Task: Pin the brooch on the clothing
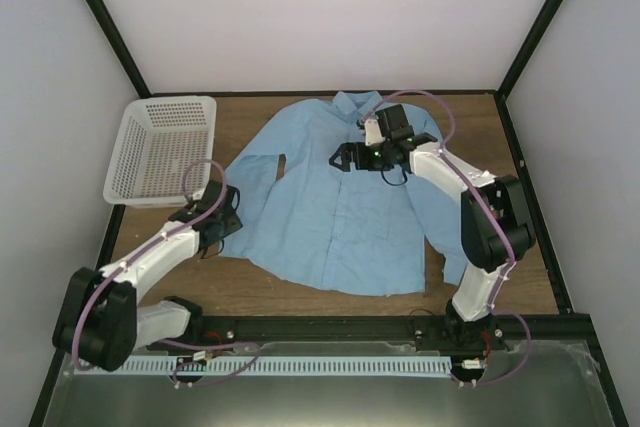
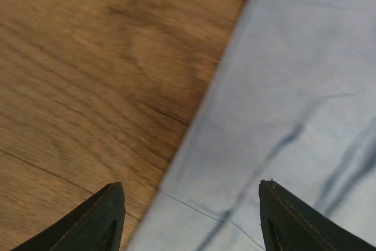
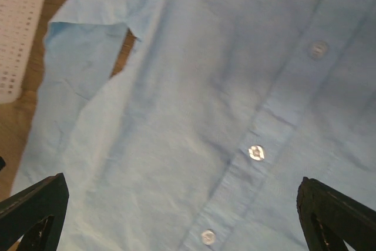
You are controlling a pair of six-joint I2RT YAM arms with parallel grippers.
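Note:
The light blue shirt lies flat and face up on the wooden table, collar at the far side. My right gripper hovers over the shirt's upper chest, open and empty; its wrist view shows the button placket with small white buttons between the wide-spread fingertips. My left gripper is open at the shirt's lower left edge; its wrist view shows the shirt hem and bare wood between the fingertips. The brooch is not visible in any view.
A white plastic mesh basket stands at the far left of the table; its corner shows in the right wrist view. Black frame posts and white walls enclose the table. A metal rail runs along the near edge.

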